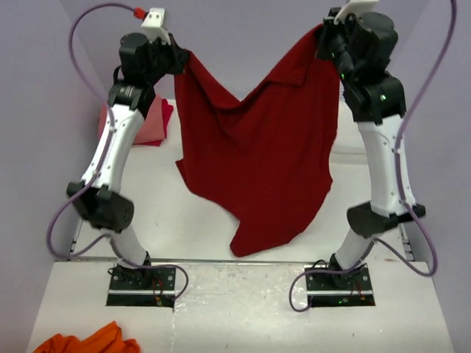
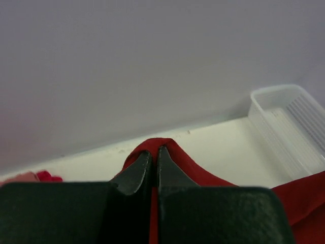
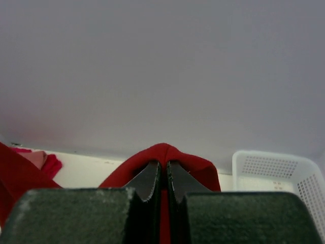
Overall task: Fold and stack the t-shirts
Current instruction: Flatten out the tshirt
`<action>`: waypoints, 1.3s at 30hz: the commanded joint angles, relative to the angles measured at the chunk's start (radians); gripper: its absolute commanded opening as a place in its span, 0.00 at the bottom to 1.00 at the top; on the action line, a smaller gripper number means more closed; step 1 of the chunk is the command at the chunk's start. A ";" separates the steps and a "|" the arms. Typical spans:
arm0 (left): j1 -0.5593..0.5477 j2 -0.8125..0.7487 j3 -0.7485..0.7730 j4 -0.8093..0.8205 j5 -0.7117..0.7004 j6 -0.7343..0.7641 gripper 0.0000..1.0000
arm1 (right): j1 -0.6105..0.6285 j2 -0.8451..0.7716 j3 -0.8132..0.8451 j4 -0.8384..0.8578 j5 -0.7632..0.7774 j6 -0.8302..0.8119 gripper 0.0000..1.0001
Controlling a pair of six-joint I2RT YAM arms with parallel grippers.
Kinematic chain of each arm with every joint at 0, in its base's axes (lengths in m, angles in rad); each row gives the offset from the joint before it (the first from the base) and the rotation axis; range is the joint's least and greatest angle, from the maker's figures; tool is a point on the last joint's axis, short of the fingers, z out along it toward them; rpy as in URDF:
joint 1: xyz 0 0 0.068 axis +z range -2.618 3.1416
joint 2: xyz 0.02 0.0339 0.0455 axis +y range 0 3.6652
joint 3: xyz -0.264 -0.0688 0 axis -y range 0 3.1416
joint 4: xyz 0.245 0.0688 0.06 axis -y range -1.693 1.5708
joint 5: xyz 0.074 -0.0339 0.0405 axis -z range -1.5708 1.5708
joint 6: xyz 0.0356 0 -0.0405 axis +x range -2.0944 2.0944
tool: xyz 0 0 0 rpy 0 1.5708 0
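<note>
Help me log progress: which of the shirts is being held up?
The big dark red t-shirt, hanging between the left tool and right tool. The salmon-pink shirt and brighter red shirt lie on the table, far left.

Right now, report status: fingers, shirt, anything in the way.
Left fingers shut on dark red t-shirt, right fingers likewise. Shirt hangs spread between both arms. Pink and red shirts lie far left, not in the way.

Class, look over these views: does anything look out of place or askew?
An orange cloth lies bunched at the top view's bottom left edge, apart from the pink and red shirts. The dark red t-shirt, pinched by the left gripper and right gripper, hangs lopsided, sagging in the middle.
</note>
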 commanded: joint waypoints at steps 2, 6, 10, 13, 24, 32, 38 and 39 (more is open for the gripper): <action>0.106 0.300 0.452 -0.004 0.076 0.014 0.00 | -0.110 0.167 0.202 0.170 -0.116 -0.057 0.00; 0.183 0.412 0.650 0.071 0.141 -0.047 0.00 | -0.153 0.191 0.248 0.230 -0.152 -0.086 0.00; 0.209 0.244 0.396 0.224 0.138 -0.041 0.00 | -0.165 0.122 0.208 0.244 -0.164 -0.115 0.00; 0.209 0.244 0.441 0.149 0.152 -0.040 0.00 | -0.165 0.092 0.205 0.221 -0.184 -0.097 0.00; 0.206 0.105 0.028 0.153 0.199 -0.035 0.00 | -0.167 0.016 -0.208 0.099 -0.179 0.001 0.00; 0.194 0.043 -0.566 0.077 0.141 -0.150 0.00 | -0.125 -0.252 -0.922 0.104 -0.196 0.274 0.00; 0.154 -0.177 -0.930 0.003 0.031 -0.245 0.00 | -0.018 -0.463 -1.205 0.008 -0.086 0.469 0.00; 0.152 -0.240 -0.969 0.000 0.031 -0.259 0.00 | -0.016 -0.498 -1.232 -0.018 -0.069 0.475 0.00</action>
